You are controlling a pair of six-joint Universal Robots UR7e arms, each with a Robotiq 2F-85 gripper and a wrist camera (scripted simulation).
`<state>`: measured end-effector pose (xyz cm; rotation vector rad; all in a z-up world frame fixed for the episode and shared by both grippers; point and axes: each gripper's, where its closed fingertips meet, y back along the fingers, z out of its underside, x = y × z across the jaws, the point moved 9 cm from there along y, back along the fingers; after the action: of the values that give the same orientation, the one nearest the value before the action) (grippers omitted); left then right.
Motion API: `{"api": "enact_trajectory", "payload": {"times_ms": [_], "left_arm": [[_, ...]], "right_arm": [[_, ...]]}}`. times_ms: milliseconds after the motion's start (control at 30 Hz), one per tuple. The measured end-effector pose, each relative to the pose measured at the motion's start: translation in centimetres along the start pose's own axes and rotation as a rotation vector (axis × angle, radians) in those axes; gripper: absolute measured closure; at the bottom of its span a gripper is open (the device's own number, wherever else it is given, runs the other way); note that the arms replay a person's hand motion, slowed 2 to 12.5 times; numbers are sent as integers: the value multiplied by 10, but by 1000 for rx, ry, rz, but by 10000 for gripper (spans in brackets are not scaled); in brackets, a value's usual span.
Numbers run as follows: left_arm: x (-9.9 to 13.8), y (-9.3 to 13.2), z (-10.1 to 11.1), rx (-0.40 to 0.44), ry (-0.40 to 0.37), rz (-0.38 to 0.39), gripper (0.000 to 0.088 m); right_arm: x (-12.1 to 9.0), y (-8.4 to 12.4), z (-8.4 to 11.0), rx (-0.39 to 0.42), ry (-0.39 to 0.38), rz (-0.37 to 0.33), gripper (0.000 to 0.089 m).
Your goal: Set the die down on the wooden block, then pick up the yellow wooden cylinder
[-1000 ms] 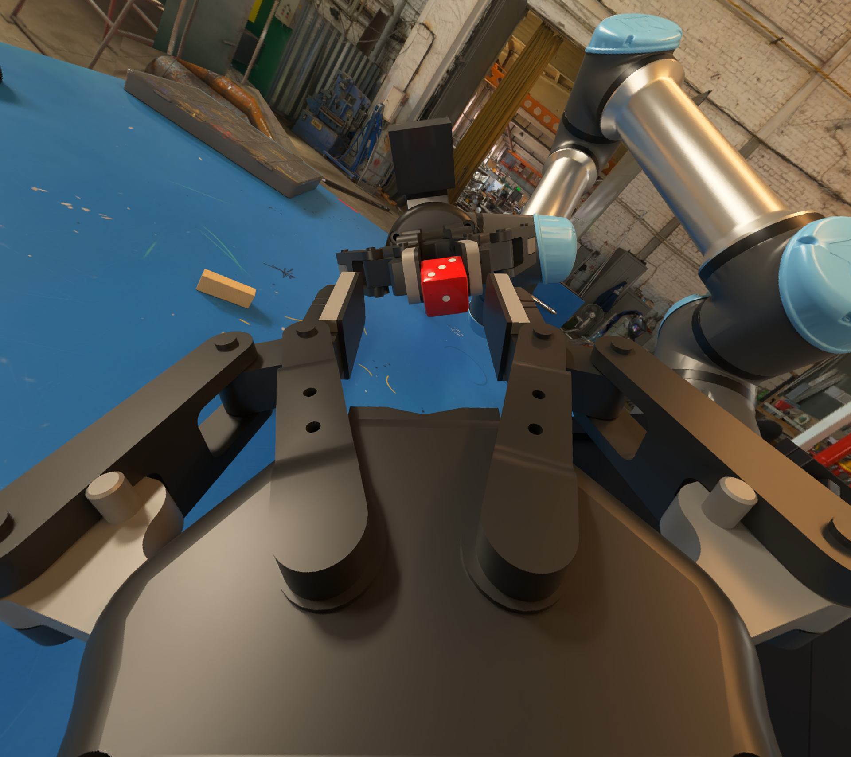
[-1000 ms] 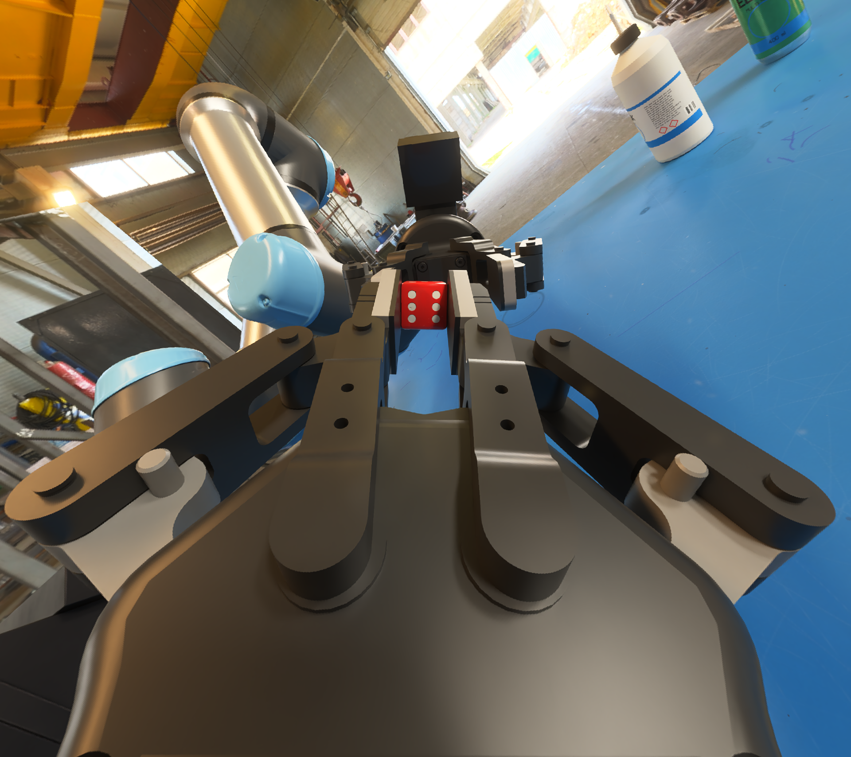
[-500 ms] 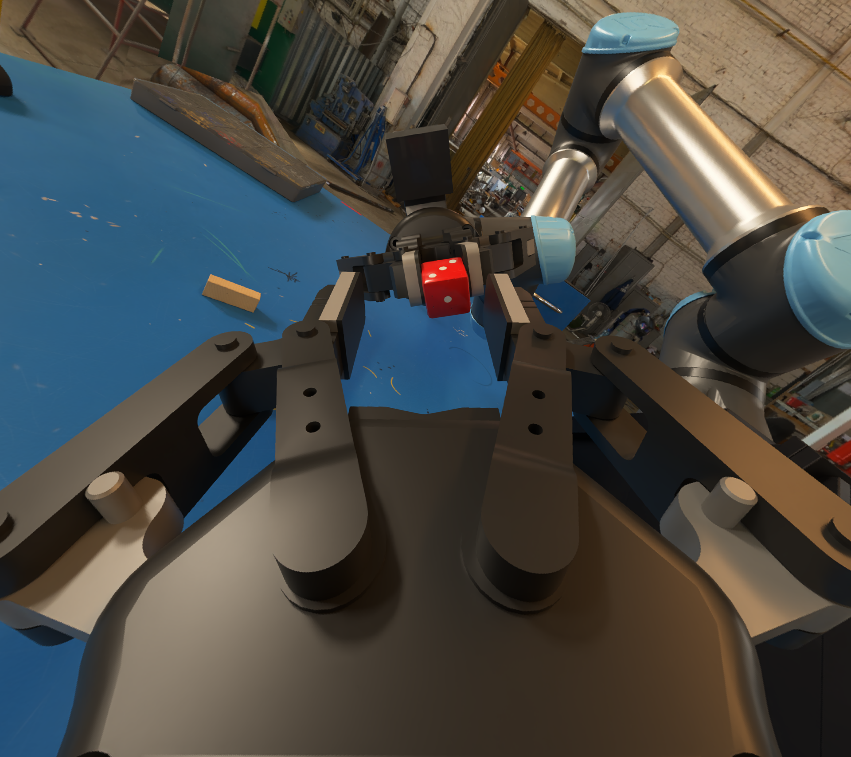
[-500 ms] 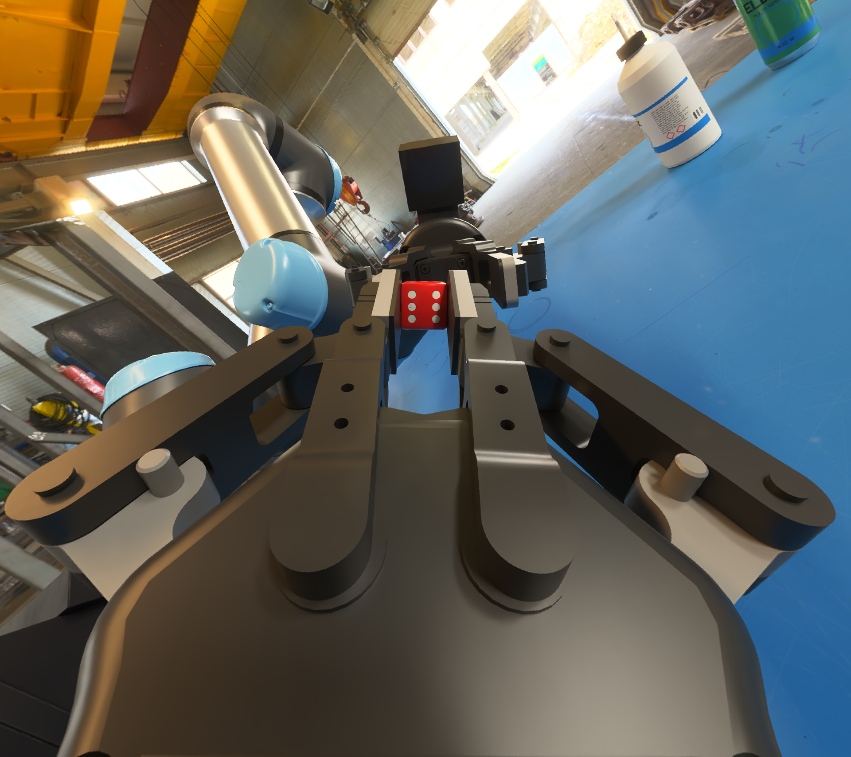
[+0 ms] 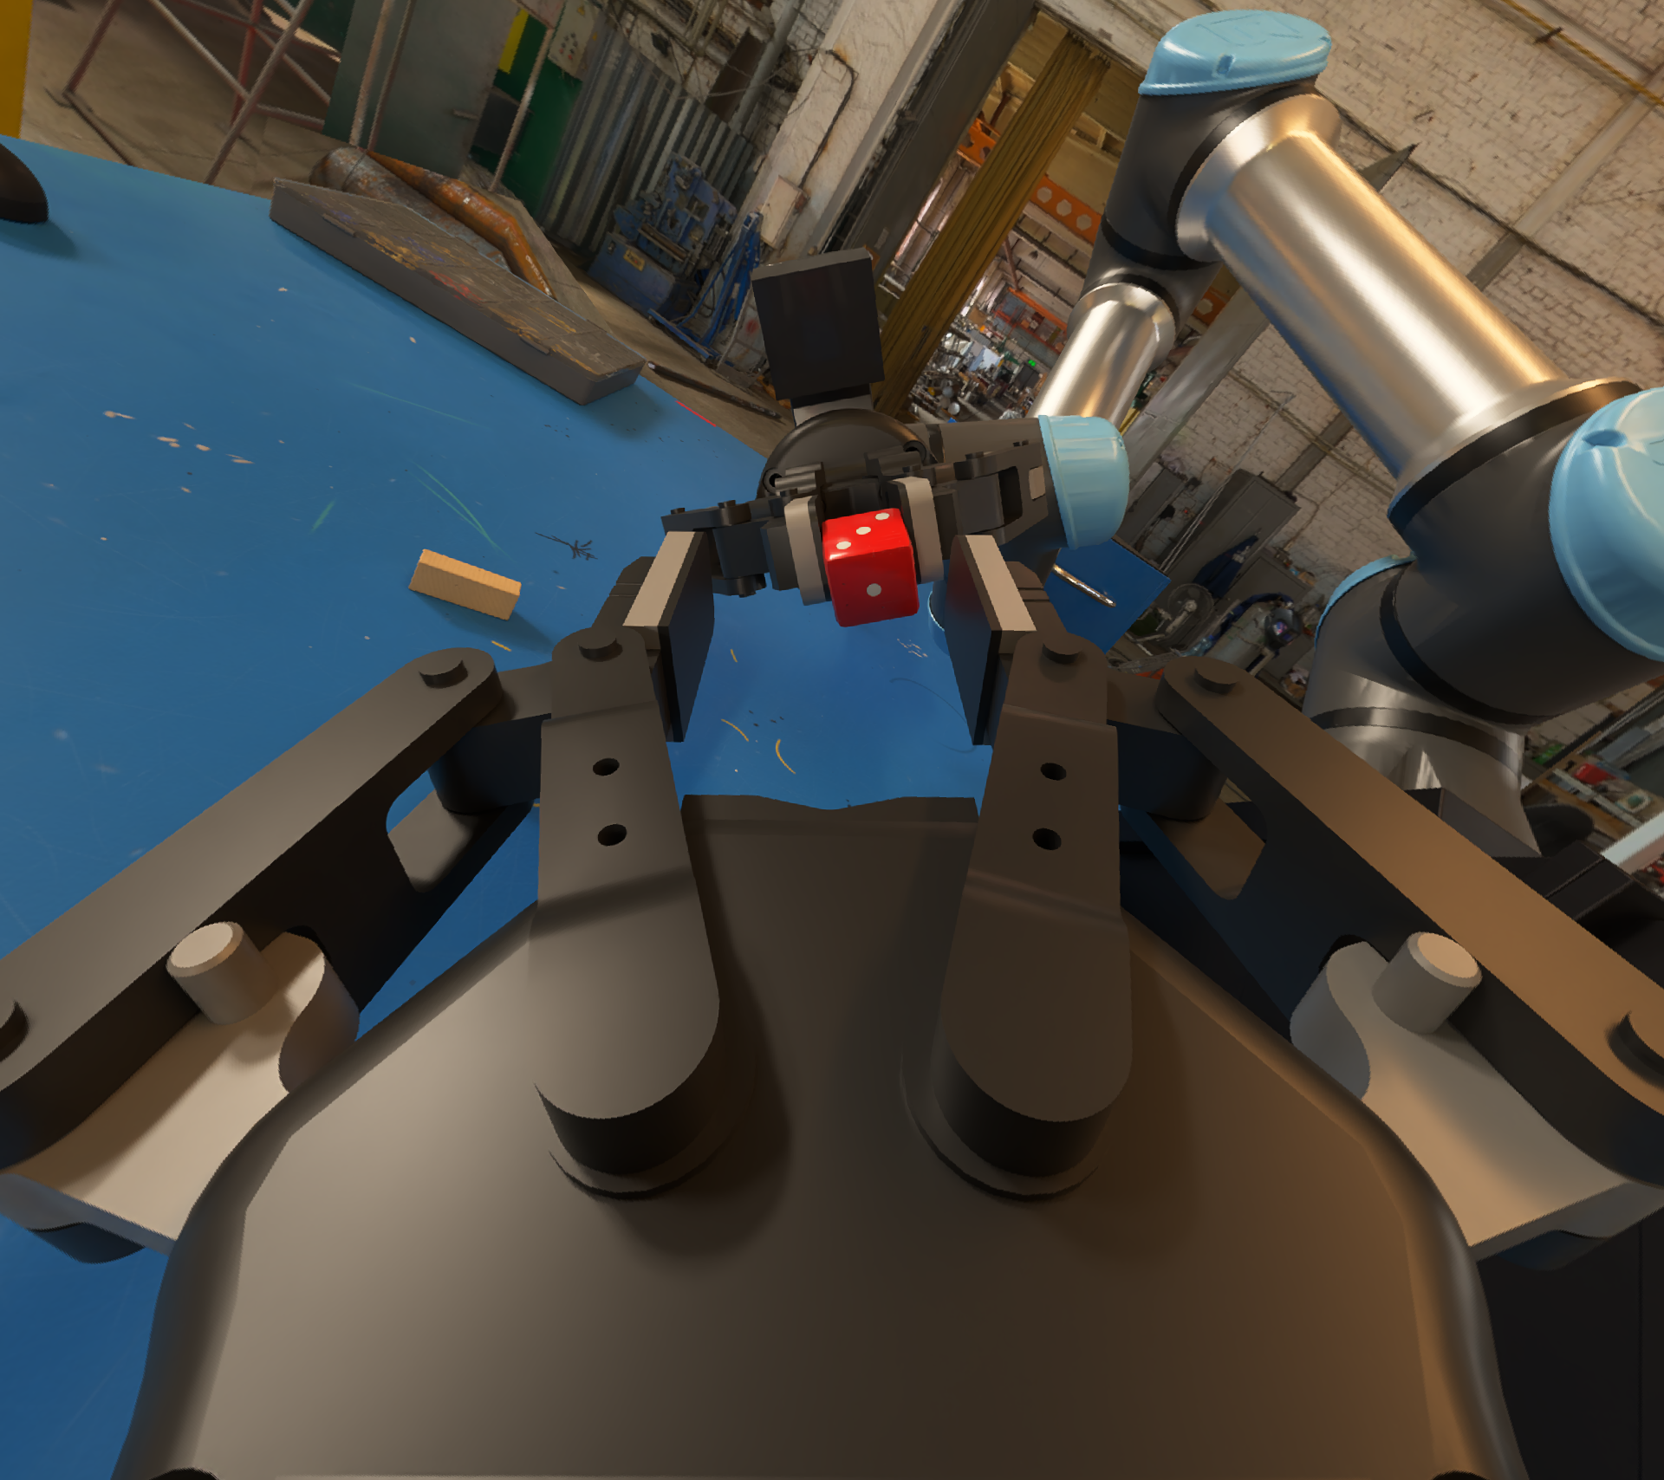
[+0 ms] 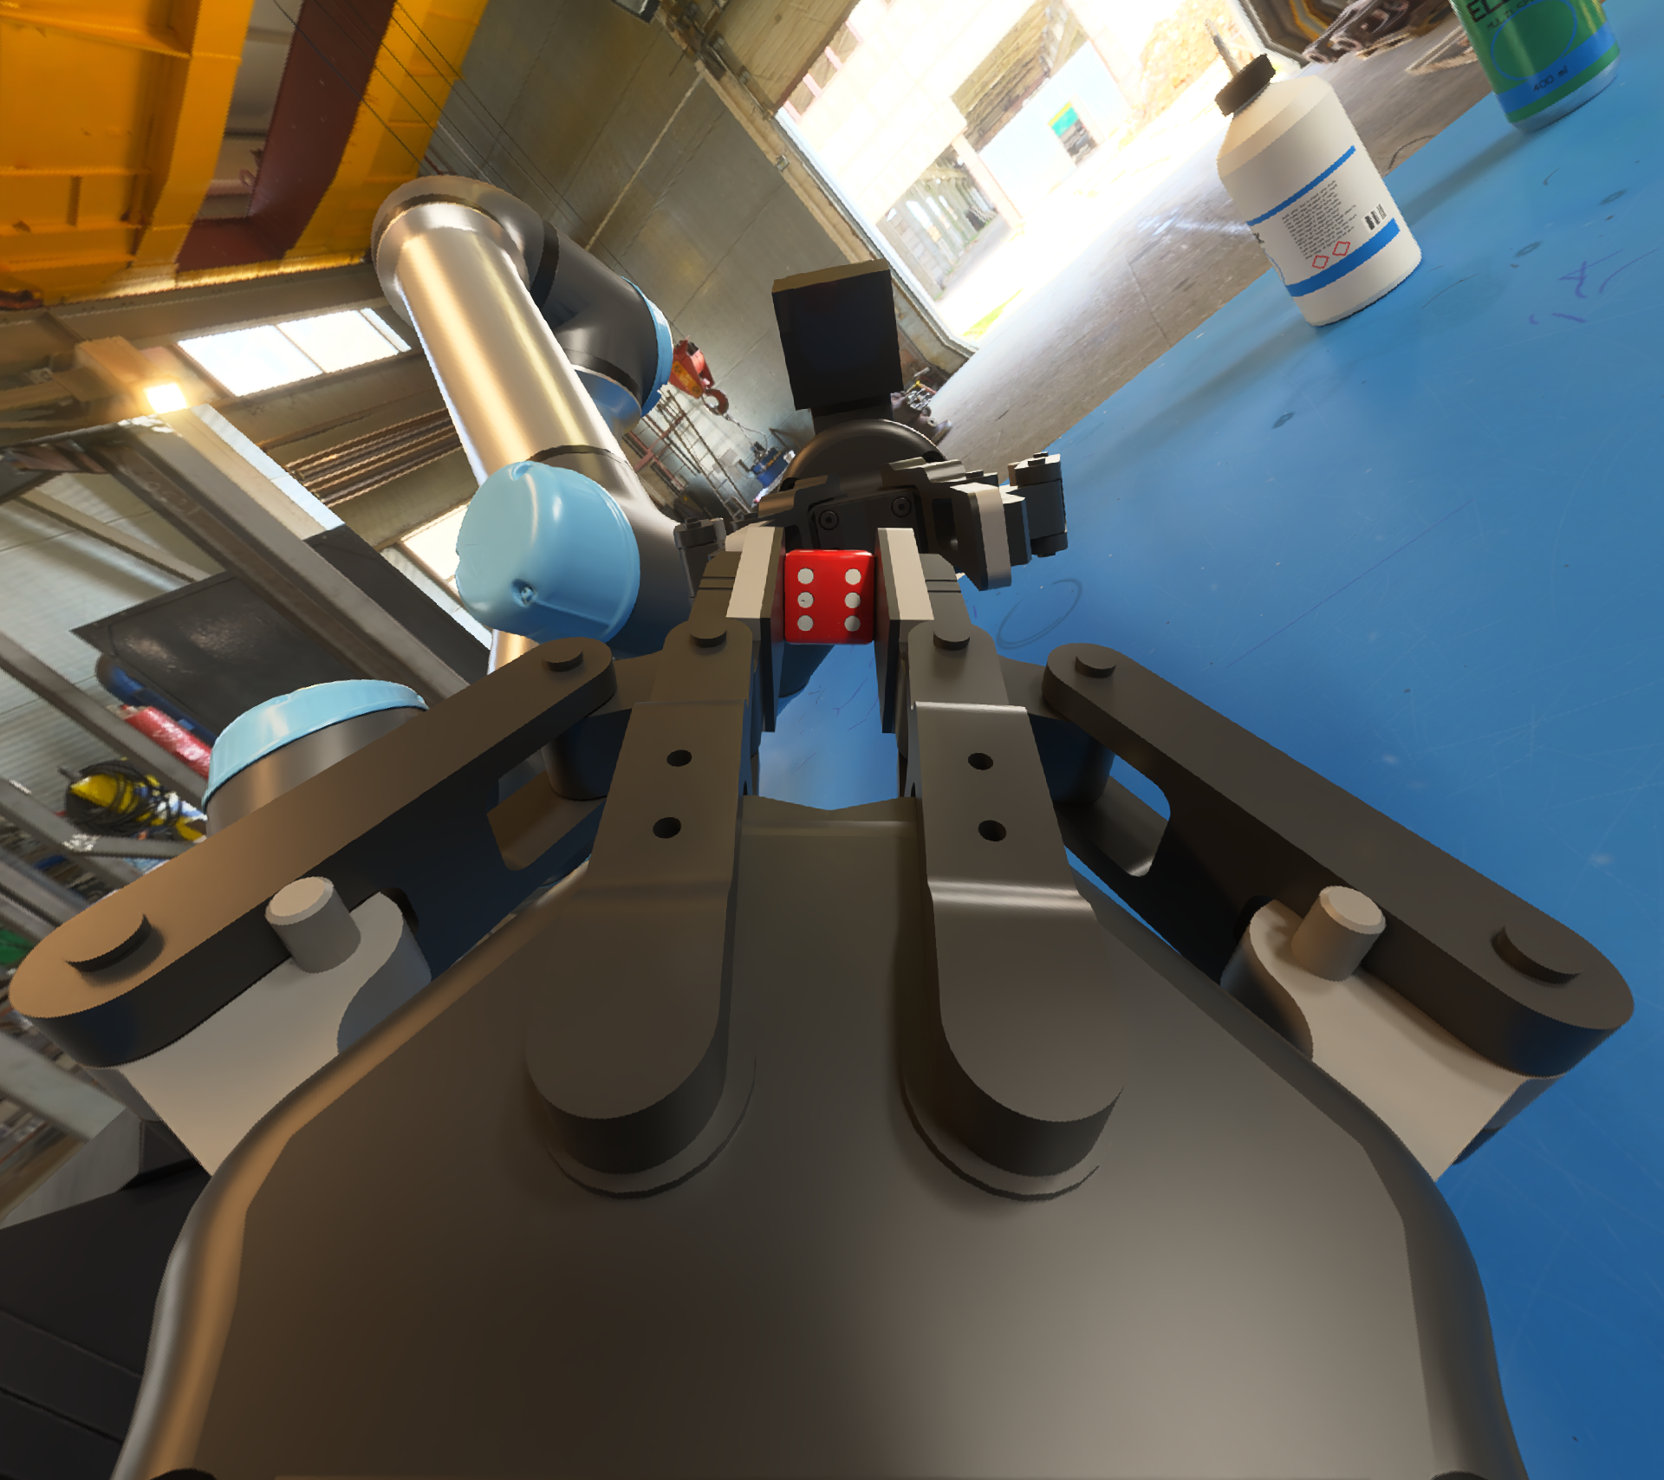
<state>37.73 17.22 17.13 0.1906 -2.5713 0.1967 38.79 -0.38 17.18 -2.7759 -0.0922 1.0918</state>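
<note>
Red and white-spotted, the die (image 6: 828, 596) sits pinched between the pads of our right gripper (image 6: 828, 590), held in the air above the blue table (image 6: 1351, 626). Our left gripper (image 5: 824, 608) faces it nose to nose with its jaws spread wide and nothing between them (the die (image 5: 870, 565) shows just beyond its fingertips, apart from them). In the left wrist view, left of the die and a little nearer the camera, the wooden block (image 5: 465, 583) lies flat on the table (image 5: 225, 536), well apart from both grippers. In the right wrist view, far to the right of the die and farther off, a white bottle (image 6: 1319, 212) with a dark cap stands upright, and beyond it a green can (image 6: 1531, 5). We cannot make out the yellow cylinder in either view.
</note>
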Motion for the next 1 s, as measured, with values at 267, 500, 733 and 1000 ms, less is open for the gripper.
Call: {"api": "enact_trajectory", "payload": {"times_ms": [267,500,733,1000], "left_arm": [[1,0,0,-8,-25,-5,413],[2,-1,0,-11,-40,-6,413],[3,-1,0,-10,-43,-1,412],[3,-2,-1,-12,-51,-4,412]], "right_arm": [[-1,1,0,-7,16,1,716],[-2,1,0,-6,36,1,716],[-3,1,0,-1,44,-6,716],[-2,2,1,4,59,-10,716]]}}
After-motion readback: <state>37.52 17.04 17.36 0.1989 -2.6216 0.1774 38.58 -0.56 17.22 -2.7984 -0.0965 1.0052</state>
